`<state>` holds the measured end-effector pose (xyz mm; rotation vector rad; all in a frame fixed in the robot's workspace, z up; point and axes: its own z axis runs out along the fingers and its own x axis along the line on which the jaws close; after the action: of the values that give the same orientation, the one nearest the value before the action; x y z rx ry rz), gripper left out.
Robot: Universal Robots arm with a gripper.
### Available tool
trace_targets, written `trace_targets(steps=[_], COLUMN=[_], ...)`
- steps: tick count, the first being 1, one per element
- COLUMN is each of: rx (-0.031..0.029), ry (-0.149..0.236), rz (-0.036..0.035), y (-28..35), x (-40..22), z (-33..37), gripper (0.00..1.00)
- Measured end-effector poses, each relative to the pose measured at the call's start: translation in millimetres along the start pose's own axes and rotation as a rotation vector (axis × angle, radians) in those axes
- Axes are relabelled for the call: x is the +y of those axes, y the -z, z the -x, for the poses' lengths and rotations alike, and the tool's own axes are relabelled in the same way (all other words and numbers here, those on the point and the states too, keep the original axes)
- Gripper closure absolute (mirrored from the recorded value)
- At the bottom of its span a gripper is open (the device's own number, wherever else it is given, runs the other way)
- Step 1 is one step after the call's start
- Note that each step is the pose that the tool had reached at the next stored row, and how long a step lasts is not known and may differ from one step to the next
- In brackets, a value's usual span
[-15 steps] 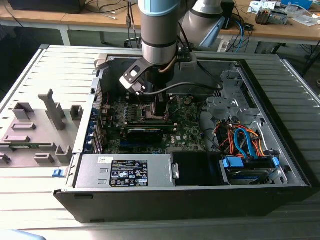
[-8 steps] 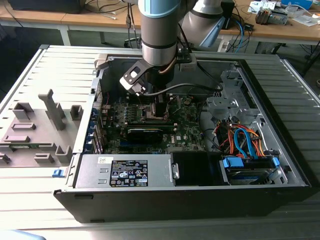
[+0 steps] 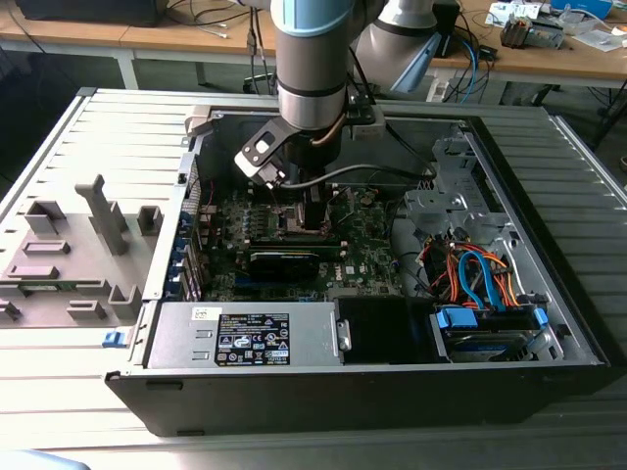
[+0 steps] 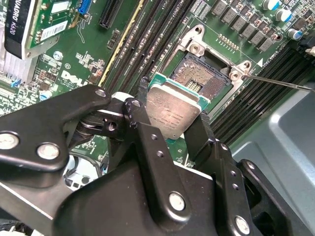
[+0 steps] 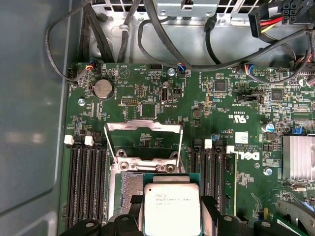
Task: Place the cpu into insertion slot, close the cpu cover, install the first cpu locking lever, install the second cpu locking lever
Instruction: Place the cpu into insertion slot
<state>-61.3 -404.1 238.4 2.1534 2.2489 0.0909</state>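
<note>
My gripper (image 4: 172, 105) is shut on the cpu (image 4: 170, 115), a flat square chip with a silvery metal top, pinched at two opposite edges. It hangs tilted just above the insertion slot (image 4: 204, 73), whose dark pin field lies uncovered on the green board. In the first wrist view the cpu (image 5: 171, 209) overlaps the slot (image 5: 129, 184), held by the gripper (image 5: 170, 212). The cpu cover (image 5: 142, 127) stands swung back, past the slot. Two thin locking levers (image 5: 111, 146) stick up beside the cover, and one lever (image 4: 280, 82) reaches away from the slot's corner. In the exterior view the gripper (image 3: 302, 204) is low inside the computer case.
Black memory slots (image 5: 81, 182) flank the socket on both sides. A long black card (image 3: 284, 259) lies just in front of it. The power supply (image 3: 245, 338) and a drive bay with orange and blue cables (image 3: 480, 274) fill the case front. Loose cables (image 5: 172, 49) hang behind.
</note>
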Motion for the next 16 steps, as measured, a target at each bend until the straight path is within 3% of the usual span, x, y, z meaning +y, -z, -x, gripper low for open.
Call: trace_targets(steps=[16], rx=[0.0001], ry=[0.0], rz=[0.0], y=[-5.2], x=[-1.2], z=[-3.2], gripper=[0.45])
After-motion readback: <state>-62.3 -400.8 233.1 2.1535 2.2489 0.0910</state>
